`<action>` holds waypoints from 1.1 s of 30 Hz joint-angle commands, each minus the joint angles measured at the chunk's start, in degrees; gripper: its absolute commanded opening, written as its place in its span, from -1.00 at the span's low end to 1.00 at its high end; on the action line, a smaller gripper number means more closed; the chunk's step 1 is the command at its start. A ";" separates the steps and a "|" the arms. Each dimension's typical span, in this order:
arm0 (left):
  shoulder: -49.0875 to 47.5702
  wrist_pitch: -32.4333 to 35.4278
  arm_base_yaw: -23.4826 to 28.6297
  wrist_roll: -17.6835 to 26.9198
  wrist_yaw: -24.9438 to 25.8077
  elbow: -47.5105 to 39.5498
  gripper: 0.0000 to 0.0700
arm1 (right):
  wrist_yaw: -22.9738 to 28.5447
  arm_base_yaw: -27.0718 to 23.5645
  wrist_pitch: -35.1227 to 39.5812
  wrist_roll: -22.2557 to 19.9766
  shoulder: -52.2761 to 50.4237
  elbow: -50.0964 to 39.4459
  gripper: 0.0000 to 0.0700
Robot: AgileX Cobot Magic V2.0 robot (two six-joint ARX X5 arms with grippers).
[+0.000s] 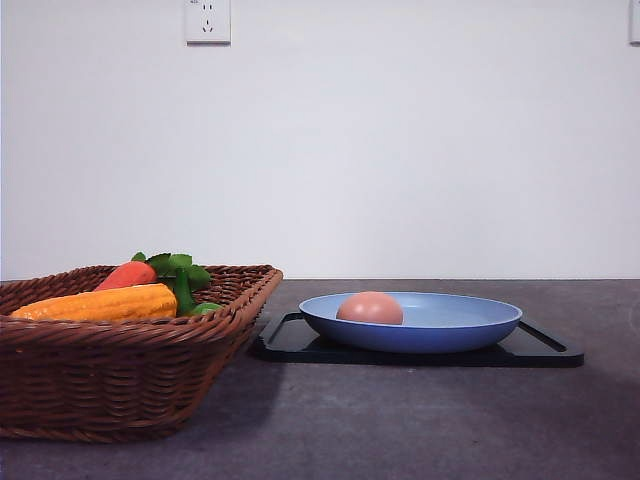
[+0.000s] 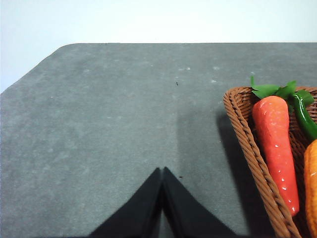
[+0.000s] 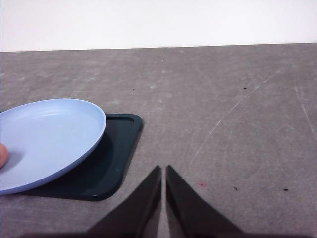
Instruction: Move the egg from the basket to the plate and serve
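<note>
The small pinkish-brown egg (image 1: 370, 308) lies in the round light-blue plate (image 1: 470, 322), left of its middle, and the plate sits on a flat black rectangular tray (image 1: 545, 350) whose rim shows past it on both sides. Just left of the tray, with a narrow gap between, stands the dark brown woven wicker basket (image 1: 120, 380), holding an orange-red carrot (image 1: 127, 274) and a yellow-orange corn cob (image 1: 100, 303). The grey desk (image 1: 420, 430) lies bare in front of the tray and to its right. The left gripper (image 2: 162, 171) is clenched, tips together, above bare desk beside the basket's rim. The right gripper (image 3: 163, 169) is clenched too, near the tray's corner. A white wall socket (image 1: 207, 20) bears no readable writing.
</note>
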 commanded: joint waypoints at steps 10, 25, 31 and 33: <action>-0.07 -0.72 0.07 0.09 -0.09 -1.40 -1.00 | -0.04 -0.02 0.09 0.79 -0.09 -0.37 -1.00; -0.07 -0.72 0.07 0.09 -0.09 -1.40 -1.00 | -0.06 -0.02 0.11 0.79 -0.09 -0.37 -1.00; -0.07 -0.72 0.07 0.09 -0.09 -1.40 -1.00 | -0.04 -0.02 0.09 0.79 -0.09 -0.37 -1.00; -0.07 -0.72 0.07 0.09 -0.09 -1.40 -1.00 | -0.04 -0.02 0.11 0.79 -0.09 -0.37 -1.00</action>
